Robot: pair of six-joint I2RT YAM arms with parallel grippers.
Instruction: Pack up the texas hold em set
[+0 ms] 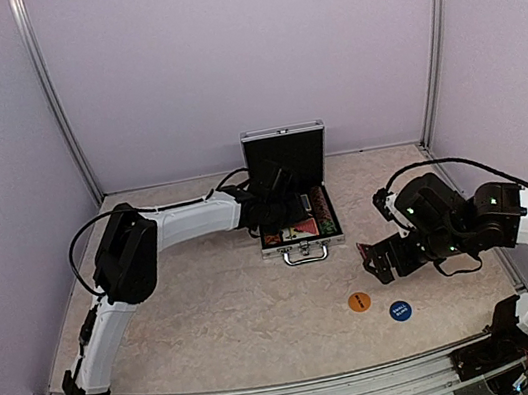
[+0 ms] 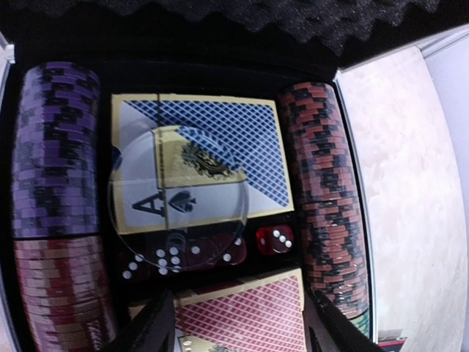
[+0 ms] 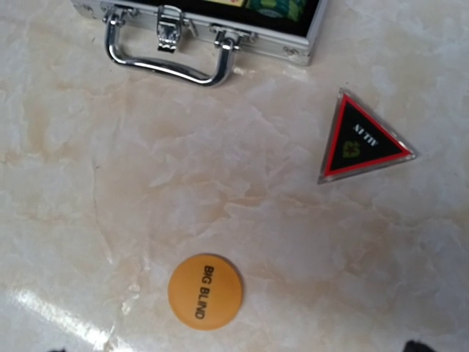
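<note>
Our left fingers [image 2: 150, 326] stand apart low inside the case [image 1: 324, 239], gripping nothing that we can see; the red deck [image 2: 242, 315] lies below them. Just beyond, a clear disc [image 2: 179, 194] rests flat over the blue deck [image 2: 242, 139] and some of the dice [image 2: 273, 240], with rows of chips [image 2: 326, 205] on either side.

Our right fingers [image 1: 377, 265] are spread wide and empty, hovering over the bench [image 1: 212, 308] to the right of the case. Under them lie the triangle [image 3: 360, 139], near the case's front corner, and the orange disc [image 3: 205, 291], further out. The blue disc [image 1: 401, 310] sits just beside the orange one. All three are out on the bench, well apart from the handle [image 3: 168, 62]. The lid [image 1: 286, 158] stands upright.

We judge these loose pieces light, stiff and thin. They lie flush on a smooth top, so they will likely skate away from a careless pinch. We would come straight down and take each disc across its edge. The triangle we would take with one finger on a flat side and the other at the opposite corner.

The case, full of chips, should be heavy — best left where it stands. The lid looks light, and a push at its top edge ought to swing it shut.
</note>
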